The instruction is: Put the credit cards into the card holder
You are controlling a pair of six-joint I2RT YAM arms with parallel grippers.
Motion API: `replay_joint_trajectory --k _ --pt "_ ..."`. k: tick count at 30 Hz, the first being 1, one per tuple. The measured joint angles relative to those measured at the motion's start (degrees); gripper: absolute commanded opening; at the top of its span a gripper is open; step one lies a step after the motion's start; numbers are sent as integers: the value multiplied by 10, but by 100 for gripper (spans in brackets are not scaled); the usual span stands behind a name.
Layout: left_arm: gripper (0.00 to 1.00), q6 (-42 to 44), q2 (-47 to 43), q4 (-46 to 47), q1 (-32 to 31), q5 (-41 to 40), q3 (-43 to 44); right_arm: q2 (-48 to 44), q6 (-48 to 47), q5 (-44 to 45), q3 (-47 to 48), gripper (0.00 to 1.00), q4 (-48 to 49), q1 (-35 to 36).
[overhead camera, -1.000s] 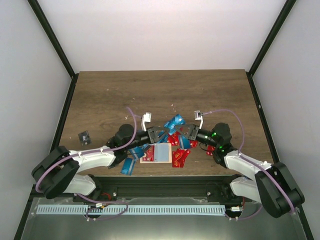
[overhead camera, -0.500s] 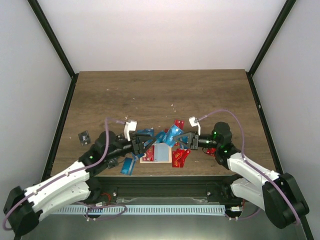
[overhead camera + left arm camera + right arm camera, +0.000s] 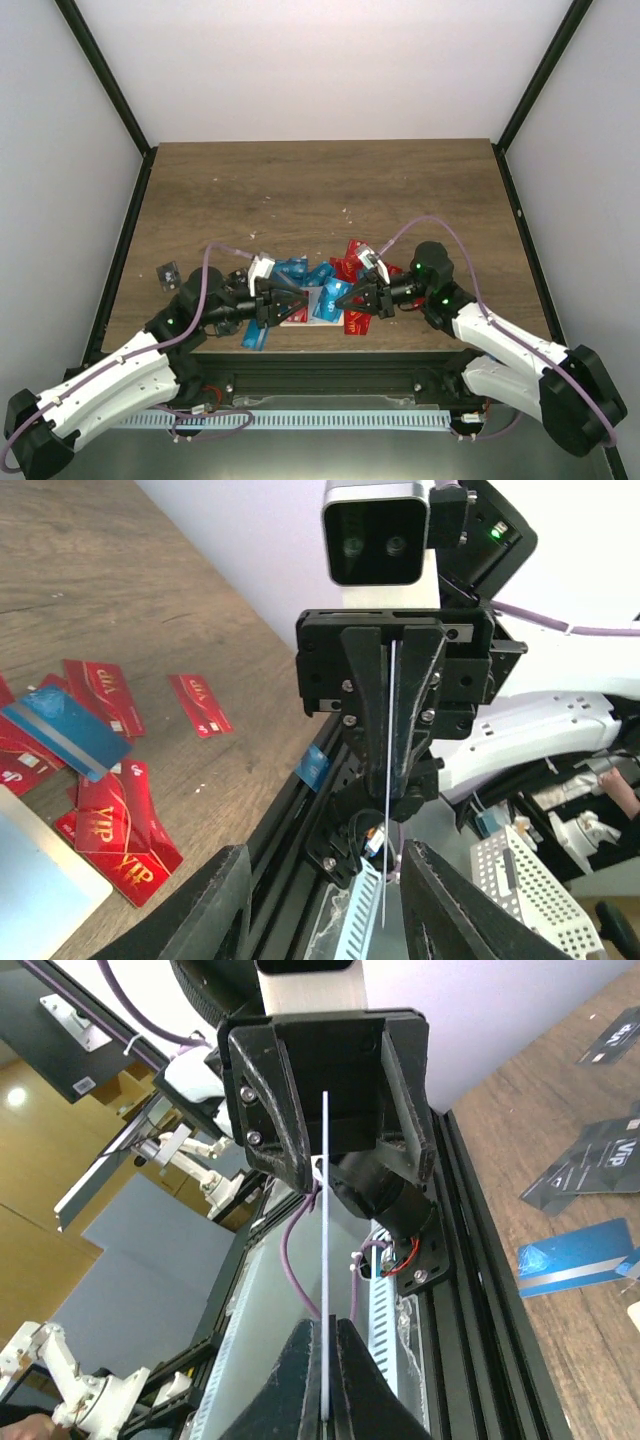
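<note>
Red, blue and black credit cards (image 3: 345, 268) lie scattered at the table's near middle. The pale beige card holder (image 3: 298, 320) lies flat under the two grippers and is mostly hidden; its corner shows in the left wrist view (image 3: 35, 880). My right gripper (image 3: 350, 297) (image 3: 327, 1328) is shut on a light blue card (image 3: 322, 299), which shows edge-on as a thin line (image 3: 327, 1210). My left gripper (image 3: 285, 303) (image 3: 322, 852) faces it, open, and the free end of that card (image 3: 388, 780) stands just short of its fingers without touching them.
A lone black card (image 3: 168, 272) lies at the far left. Red cards (image 3: 120, 820) and a blue card (image 3: 65, 735) lie beside the holder. Black cards (image 3: 600, 1165) lie near the front rail (image 3: 330, 360), close under both grippers.
Both grippers have moved slightly apart and toward the near edge. The blue card in my right gripper now reaches almost to the left gripper's open fingers.
</note>
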Motion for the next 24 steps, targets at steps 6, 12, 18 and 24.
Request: replay_joint_trajectory --k 6,12,18,24 --pt "39 10 22 10 -8 31 5 4 -14 0 1 1 -22 16" --pt "31 14 40 14 -25 38 5 15 -23 0 6 1 -30 28" --pt "23 17 46 19 -36 40 5 20 -26 0 9 1 -32 38" --pt "8 19 58 23 -42 40 8 25 -33 1 9 1 -38 45"
